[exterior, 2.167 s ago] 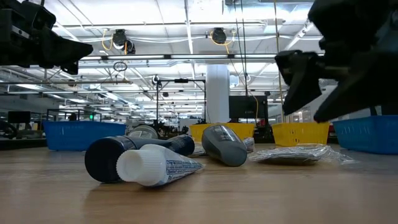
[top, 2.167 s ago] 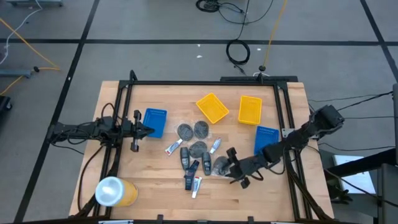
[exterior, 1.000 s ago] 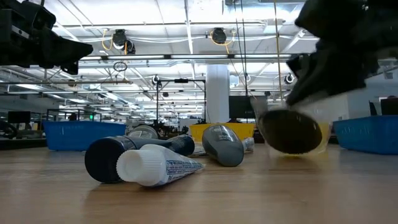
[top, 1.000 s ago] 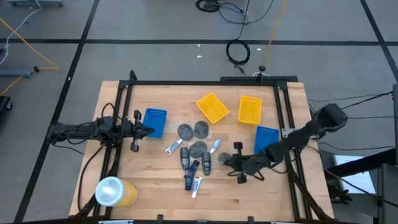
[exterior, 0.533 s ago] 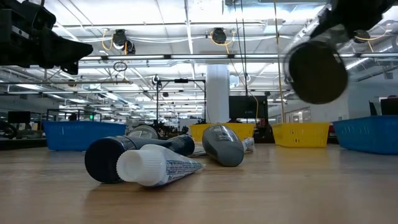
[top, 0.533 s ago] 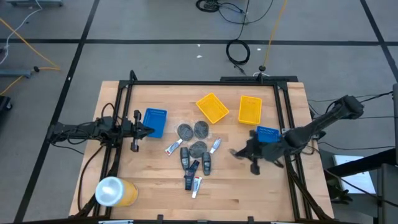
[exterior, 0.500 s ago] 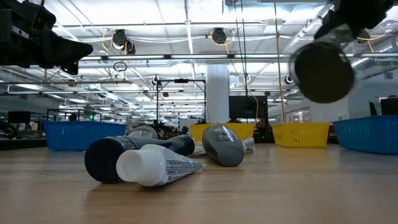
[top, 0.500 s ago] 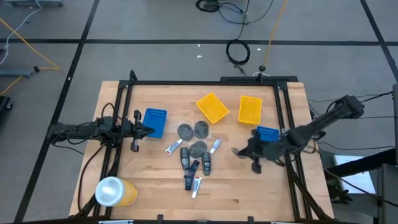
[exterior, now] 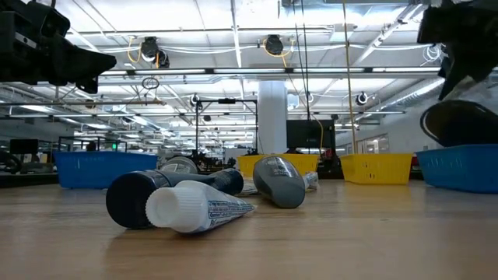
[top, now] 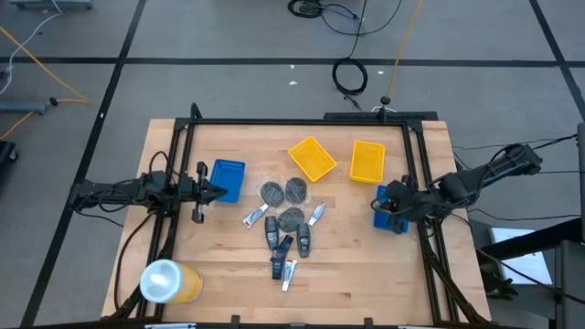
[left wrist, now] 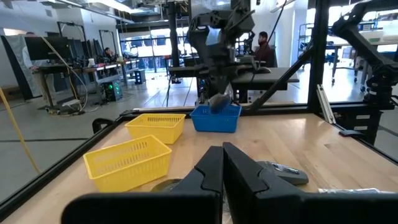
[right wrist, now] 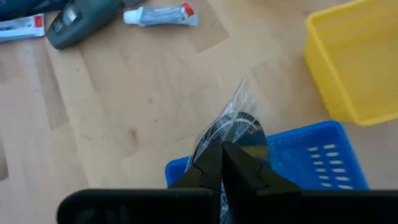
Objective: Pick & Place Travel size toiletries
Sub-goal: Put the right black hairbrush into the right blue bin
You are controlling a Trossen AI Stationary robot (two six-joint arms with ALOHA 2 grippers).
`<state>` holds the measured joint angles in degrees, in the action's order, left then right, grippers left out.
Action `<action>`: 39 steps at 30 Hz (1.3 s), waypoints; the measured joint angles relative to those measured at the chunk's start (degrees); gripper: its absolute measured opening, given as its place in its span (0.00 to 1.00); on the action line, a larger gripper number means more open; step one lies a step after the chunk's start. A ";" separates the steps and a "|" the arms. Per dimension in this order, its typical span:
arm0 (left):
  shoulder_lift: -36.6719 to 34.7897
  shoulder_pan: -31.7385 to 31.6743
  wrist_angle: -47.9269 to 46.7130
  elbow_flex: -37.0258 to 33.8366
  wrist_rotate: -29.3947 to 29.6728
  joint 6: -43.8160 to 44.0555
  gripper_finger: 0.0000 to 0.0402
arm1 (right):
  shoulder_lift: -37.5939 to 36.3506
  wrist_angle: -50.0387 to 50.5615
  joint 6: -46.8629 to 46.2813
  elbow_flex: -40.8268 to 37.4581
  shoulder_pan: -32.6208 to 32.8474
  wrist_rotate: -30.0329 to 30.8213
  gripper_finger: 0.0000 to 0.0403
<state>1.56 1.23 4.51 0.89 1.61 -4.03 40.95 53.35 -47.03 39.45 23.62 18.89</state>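
One item in transit: right gripper [right wrist: 222, 146] clamped on a bagged grey disc [right wrist: 235, 132], hanging over the right-hand blue tray [top: 391, 206] at 3 o'clock, not yet dropped. Left gripper [top: 217, 191] shut, parked at 9. Remaining toiletries [top: 284, 228] mid-table, unsorted; most work left.

2 yel trays [top: 312, 158], 2 blue [top: 228, 178], orange cup [top: 170, 281]
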 joint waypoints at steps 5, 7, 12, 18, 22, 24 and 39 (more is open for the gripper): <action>0.00 -0.01 0.00 0.00 0.01 0.00 0.02 | -8.22 -8.93 -0.26 -7.19 0.08 -2.79 0.00; 0.00 -0.02 0.00 0.00 0.00 0.00 0.02 | -12.34 -12.19 -0.30 -9.28 0.08 -2.43 0.00; 0.00 0.00 0.00 0.00 0.00 0.00 0.02 | -21.94 -16.65 -2.85 -13.14 0.07 -2.22 0.00; -0.01 0.00 0.00 0.00 0.00 0.00 0.02 | -30.20 -11.52 -6.39 -15.63 0.08 1.79 0.00; 0.00 0.00 0.00 0.00 0.00 0.00 0.02 | -33.80 -6.46 -8.89 -15.70 0.08 4.45 0.00; -0.01 -0.01 0.02 0.00 0.02 0.00 0.02 | -34.91 -4.37 -10.20 -15.70 0.08 4.96 0.00; 0.00 0.00 0.00 0.00 0.02 0.00 0.02 | -35.57 -8.36 -11.00 -15.72 0.13 2.88 0.00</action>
<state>1.56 1.23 4.52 0.89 1.63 -4.03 5.39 44.99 -58.03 23.73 23.75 21.77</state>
